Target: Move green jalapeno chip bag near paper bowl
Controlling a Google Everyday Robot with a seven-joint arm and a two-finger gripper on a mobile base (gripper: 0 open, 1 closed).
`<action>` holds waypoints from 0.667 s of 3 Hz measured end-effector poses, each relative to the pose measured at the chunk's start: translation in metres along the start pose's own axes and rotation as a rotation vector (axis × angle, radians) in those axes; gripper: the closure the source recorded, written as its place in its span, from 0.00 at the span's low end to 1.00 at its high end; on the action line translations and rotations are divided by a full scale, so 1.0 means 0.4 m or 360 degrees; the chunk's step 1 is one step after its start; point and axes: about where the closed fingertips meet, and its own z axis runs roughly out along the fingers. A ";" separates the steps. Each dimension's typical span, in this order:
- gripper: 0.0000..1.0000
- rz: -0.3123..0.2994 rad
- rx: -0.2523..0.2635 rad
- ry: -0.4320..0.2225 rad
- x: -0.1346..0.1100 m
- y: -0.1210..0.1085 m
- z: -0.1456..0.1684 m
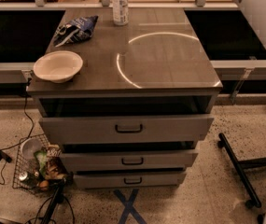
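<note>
The paper bowl (58, 66) is off-white and sits upright near the front left corner of the grey cabinet top (165, 59). The green jalapeno chip bag is out of view; nothing green lies on the cabinet top. My gripper is also out of view, beyond the top edge of the picture. Only a white part of my arm (256, 10) shows, in the upper right corner.
A dark blue chip bag (76, 29) lies at the back left of the top, behind the bowl. A clear bottle (120, 3) stands at the back middle. The top drawer (128, 127) is pulled out slightly. A wire basket (37, 167) with several items stands on the floor at left.
</note>
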 end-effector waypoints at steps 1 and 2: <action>1.00 -0.0019 -0.0066 -0.0017 0.008 0.074 -0.046; 1.00 -0.0035 -0.0151 0.0004 0.036 0.162 -0.083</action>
